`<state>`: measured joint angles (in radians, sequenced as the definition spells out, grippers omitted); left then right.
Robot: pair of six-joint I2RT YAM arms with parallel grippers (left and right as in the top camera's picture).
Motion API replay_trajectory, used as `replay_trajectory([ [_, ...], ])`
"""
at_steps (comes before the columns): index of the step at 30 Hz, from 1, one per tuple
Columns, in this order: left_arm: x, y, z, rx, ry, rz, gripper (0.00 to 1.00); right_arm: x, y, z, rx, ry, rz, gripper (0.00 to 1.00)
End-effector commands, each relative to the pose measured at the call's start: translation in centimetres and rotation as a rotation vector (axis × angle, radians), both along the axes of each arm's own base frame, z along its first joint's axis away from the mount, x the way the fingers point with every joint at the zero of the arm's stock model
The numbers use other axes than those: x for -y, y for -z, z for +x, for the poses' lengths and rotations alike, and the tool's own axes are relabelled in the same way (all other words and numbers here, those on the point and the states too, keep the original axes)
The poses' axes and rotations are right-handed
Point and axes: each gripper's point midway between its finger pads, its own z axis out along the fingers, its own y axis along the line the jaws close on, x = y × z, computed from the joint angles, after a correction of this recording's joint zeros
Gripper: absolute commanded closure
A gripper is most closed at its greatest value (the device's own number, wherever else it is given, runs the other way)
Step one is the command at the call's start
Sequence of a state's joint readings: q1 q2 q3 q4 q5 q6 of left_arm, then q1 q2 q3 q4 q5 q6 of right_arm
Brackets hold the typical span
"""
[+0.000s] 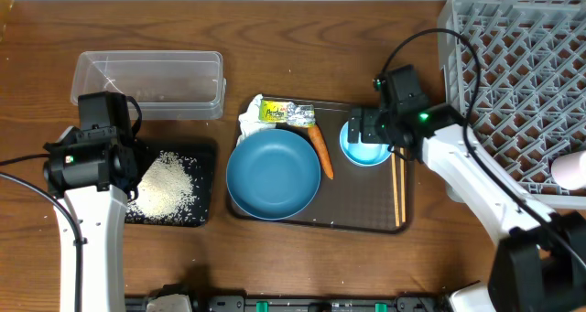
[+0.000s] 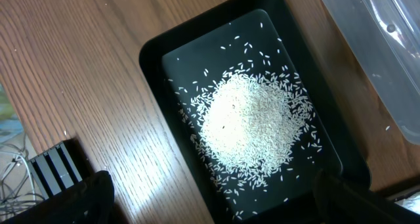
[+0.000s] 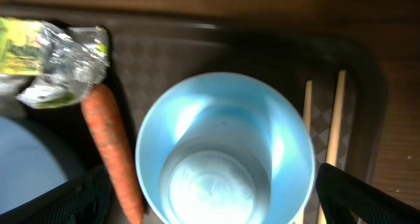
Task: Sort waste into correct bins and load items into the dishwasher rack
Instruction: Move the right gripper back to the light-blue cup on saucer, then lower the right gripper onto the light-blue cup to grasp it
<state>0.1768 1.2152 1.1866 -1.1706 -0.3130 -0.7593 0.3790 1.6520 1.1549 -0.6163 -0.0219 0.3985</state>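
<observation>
Hovering over the small light-blue bowl [image 3: 223, 158] on the brown serving tray [image 1: 366, 211], the right tool [image 1: 368, 129] is released, jaws wide. Pinching the rim, one finger inside and one outside, looks the surest grip. The carrot [image 3: 115, 152] and the chopsticks [image 3: 335, 132] lie just beside the bowl, crowding both sides. The left tool [image 2: 216, 198], also released and empty, hangs over the rice [image 2: 252, 125] in the black tray [image 2: 154, 60].
</observation>
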Motion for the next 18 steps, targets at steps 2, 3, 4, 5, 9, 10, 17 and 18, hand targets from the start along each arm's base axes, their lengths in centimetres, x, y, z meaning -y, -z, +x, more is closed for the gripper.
replay_trajectory([
  [2,-0.2,-0.3,0.0,0.009,-0.011,0.002,0.01,-0.8,1.7,-0.3,-0.044,0.013,-0.015,0.01],
  [3,-0.2,-0.3,0.0,0.009,-0.012,0.002,0.01,-1.0,1.9,-0.4,-0.048,0.012,-0.018,0.01],
  [4,-0.2,-0.3,0.0,0.009,-0.012,0.002,0.01,-1.3,2.0,-0.4,-0.048,0.008,-0.018,0.01],
  [5,-0.2,-0.3,0.1,0.009,-0.011,0.003,0.01,-1.5,2.0,-0.4,-0.045,0.004,-0.018,0.01],
  [9,-0.2,-0.3,0.1,0.009,-0.011,0.003,0.01,-1.2,2.0,-0.3,-0.025,0.014,-0.061,0.09],
  [10,-0.2,-0.3,0.0,0.009,-0.011,0.002,0.01,-1.0,2.1,-0.4,-0.025,0.017,-0.075,0.09],
  [17,-0.2,-0.3,0.1,0.009,-0.011,0.003,0.01,-0.5,3.3,-0.7,-0.056,0.023,-0.116,0.09],
  [18,-0.2,-0.3,0.1,0.009,-0.011,0.003,0.01,-0.4,3.5,-0.6,-0.058,0.024,-0.120,0.09],
])
